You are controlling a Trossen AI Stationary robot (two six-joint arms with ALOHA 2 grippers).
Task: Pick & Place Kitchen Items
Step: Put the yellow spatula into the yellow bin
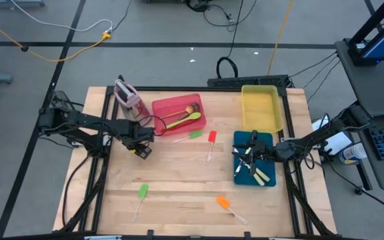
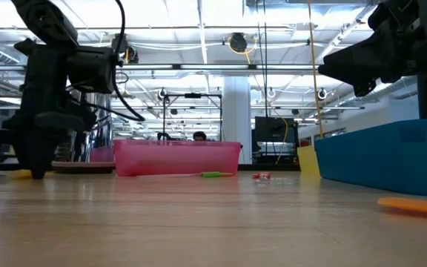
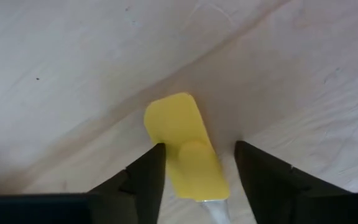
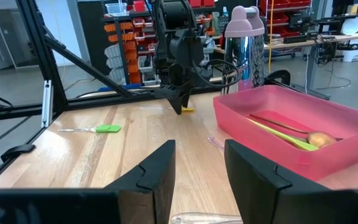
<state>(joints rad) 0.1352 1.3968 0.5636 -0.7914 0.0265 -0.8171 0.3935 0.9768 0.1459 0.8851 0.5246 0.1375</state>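
Note:
A yellow-headed spatula lies flat on the wooden table left of the middle. My left gripper points straight down over it, open, with one finger on each side of the yellow head. In the high view this gripper stands just in front of the red tray. My right gripper is open and level, with nothing between its fingers, and hangs over the blue tray. Green, red, green and orange spatulas lie loose on the table.
The red tray holds a green spoon and a wooden spoon. A yellow tray stands at the far right. The blue tray holds cream-handled knives. A pink-and-grey upright container stands left of the red tray.

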